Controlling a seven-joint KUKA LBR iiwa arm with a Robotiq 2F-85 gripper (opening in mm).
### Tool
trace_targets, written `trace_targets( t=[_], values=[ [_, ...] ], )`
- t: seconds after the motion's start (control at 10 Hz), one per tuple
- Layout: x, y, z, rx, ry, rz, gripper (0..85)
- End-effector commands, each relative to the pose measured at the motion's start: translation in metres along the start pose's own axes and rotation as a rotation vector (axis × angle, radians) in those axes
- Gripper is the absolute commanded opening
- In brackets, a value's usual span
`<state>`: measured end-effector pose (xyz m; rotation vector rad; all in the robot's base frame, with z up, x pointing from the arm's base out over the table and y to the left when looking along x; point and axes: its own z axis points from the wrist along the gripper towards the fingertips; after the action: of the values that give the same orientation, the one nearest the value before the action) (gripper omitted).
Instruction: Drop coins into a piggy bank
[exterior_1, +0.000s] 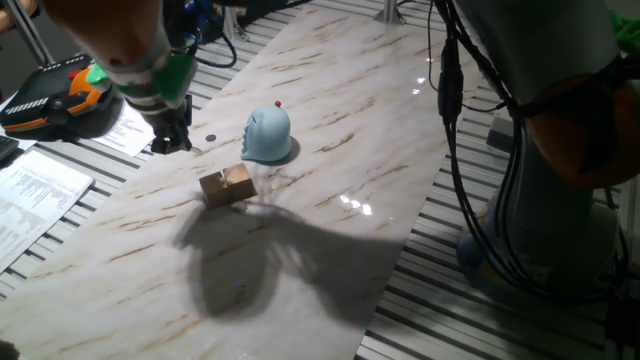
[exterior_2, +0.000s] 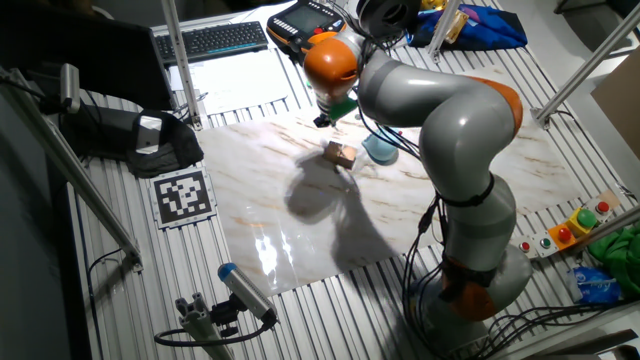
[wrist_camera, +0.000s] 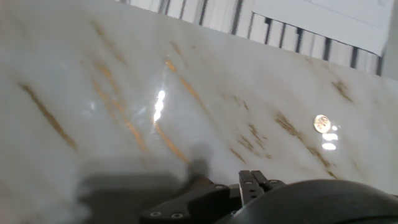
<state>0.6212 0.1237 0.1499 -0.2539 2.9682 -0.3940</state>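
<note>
The light blue piggy bank (exterior_1: 267, 136) with a red knob on top stands on the marble table (exterior_1: 330, 250); it also shows in the other fixed view (exterior_2: 381, 151). One small dark coin (exterior_1: 210, 139) lies flat on the table to its left, and shows bright in the hand view (wrist_camera: 321, 123). My gripper (exterior_1: 172, 143) hangs well above the table, left of the coin and apart from it. In the hand view its fingertips (wrist_camera: 254, 180) sit pressed together, with nothing visible between them. In the other fixed view the gripper (exterior_2: 323, 120) is small and dark.
Two tan wooden cubes (exterior_1: 227, 186) sit together in front of the piggy bank. Papers (exterior_1: 40, 190) and an orange-black pendant (exterior_1: 60, 95) lie off the table's left edge. The arm's base and cables (exterior_1: 500, 150) stand at the right.
</note>
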Motion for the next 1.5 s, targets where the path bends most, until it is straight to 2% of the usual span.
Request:
trace_targets(
  t=[0.0,0.2,0.7,0.8,0.9,1.2,1.3,1.4],
  values=[
    [0.002,-0.002,-0.002,0.026,0.037,0.165,0.0],
    [0.010,-0.008,-0.006,0.035,0.037,0.347,0.0],
    [0.017,-0.015,-0.005,0.115,0.037,0.788,0.0],
    [0.018,-0.017,-0.004,0.138,0.030,0.882,0.0],
    [0.022,-0.019,-0.005,0.191,0.010,0.965,0.0],
    [0.025,-0.020,-0.007,0.282,-0.021,1.065,0.0],
    [0.025,-0.020,-0.006,0.314,-0.003,1.074,0.0],
    [0.024,-0.020,-0.006,0.333,0.047,1.093,0.0]
  ],
)
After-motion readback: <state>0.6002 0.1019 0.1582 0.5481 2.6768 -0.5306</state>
